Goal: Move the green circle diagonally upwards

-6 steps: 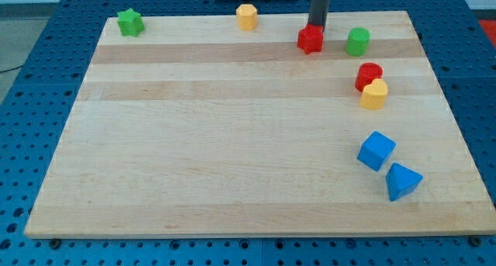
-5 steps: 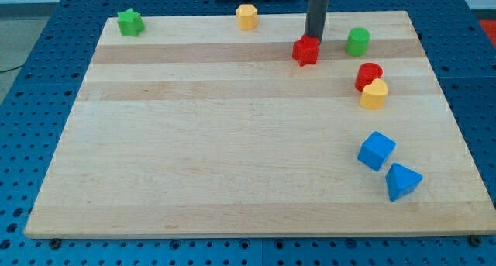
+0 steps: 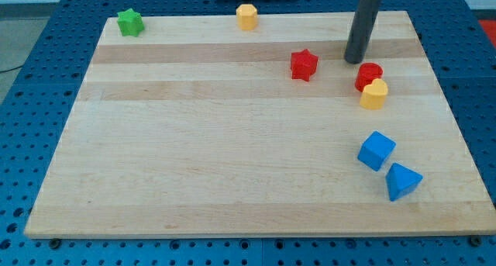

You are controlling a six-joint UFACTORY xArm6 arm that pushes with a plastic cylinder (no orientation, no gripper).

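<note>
A: In the camera view, where is my tip (image 3: 354, 61)?

B: Near the board's (image 3: 232, 181) top right, just above the red round block (image 3: 369, 74), with the red star (image 3: 304, 64) to its left. It has no jaws; whether it touches a block, I cannot tell.

A: And the green circle?

B: It does not show; the rod stands where it would be. Only the green star (image 3: 130, 22) shows, top left.

The rod's tip (image 3: 354, 61) rests near the board's (image 3: 217, 142) top right, between a red star (image 3: 304, 64) and a red cylinder (image 3: 368, 74) touching a yellow block (image 3: 373, 95). No green circle shows; the rod may hide it.
</note>
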